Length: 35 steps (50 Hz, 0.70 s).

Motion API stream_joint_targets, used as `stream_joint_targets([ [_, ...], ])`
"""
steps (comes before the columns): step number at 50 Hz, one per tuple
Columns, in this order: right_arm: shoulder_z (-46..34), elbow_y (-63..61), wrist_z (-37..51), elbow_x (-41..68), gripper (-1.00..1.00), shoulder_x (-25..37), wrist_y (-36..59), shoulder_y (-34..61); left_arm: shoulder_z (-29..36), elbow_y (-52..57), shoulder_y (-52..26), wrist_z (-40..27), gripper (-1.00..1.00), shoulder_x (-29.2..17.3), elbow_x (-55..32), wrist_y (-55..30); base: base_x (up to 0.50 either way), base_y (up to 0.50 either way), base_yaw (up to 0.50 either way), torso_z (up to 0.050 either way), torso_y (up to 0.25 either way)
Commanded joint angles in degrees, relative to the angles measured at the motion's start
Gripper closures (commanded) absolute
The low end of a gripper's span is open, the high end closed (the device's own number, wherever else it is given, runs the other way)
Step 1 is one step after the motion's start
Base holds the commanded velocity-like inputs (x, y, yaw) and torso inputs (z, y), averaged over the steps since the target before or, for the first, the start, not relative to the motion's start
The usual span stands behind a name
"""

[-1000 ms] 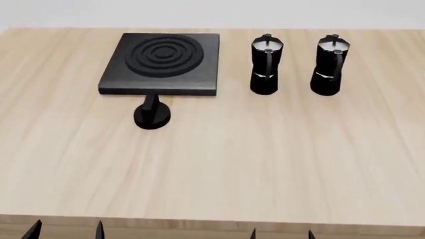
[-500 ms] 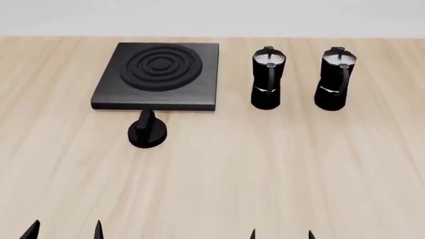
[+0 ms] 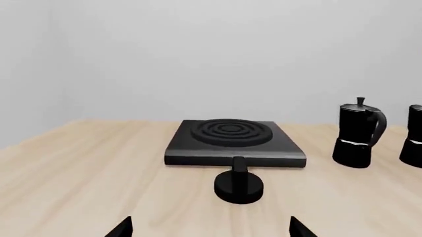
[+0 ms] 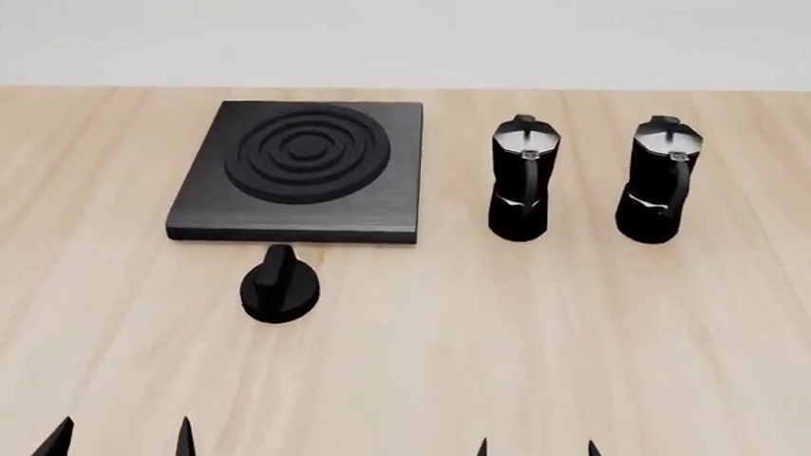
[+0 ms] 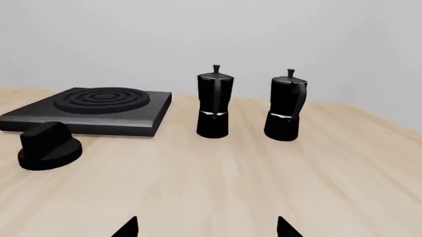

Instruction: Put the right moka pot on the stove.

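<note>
Bright, even, sharp renders with only faint soft shadows

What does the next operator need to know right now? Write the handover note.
Left gripper: open, empty, low at the near table edge.
Right gripper: open, empty, also near the front edge, well short of the pots.
Right moka pot: upright on the table, beside the left moka pot, apart from it.
Stove: burner bare; dial knob lies in front of it.
Done: nothing grasped yet.
Left: reach, grip the right pot, carry it past the other pot, set it on the burner.
</note>
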Motion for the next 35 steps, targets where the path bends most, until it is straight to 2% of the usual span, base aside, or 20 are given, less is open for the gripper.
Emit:
stream_joint_targets([
  [1,-0.3,0.4,0.4,0.4,-1.0,0.3,-0.1,0.2,0.5,1.2,0.6,-0.4,-1.0,-0.6,-0.3,0.1,0.2,0.08,0.0,0.0,0.0],
  [35,-1.4,1.0,1.0,2.0,-1.0,1.1,0.1,0.9,1.8,-2.1,-0.8,-2.3,-1.0,-0.8,0.2,0.8,0.2,0.02,0.0,0.0,0.0],
])
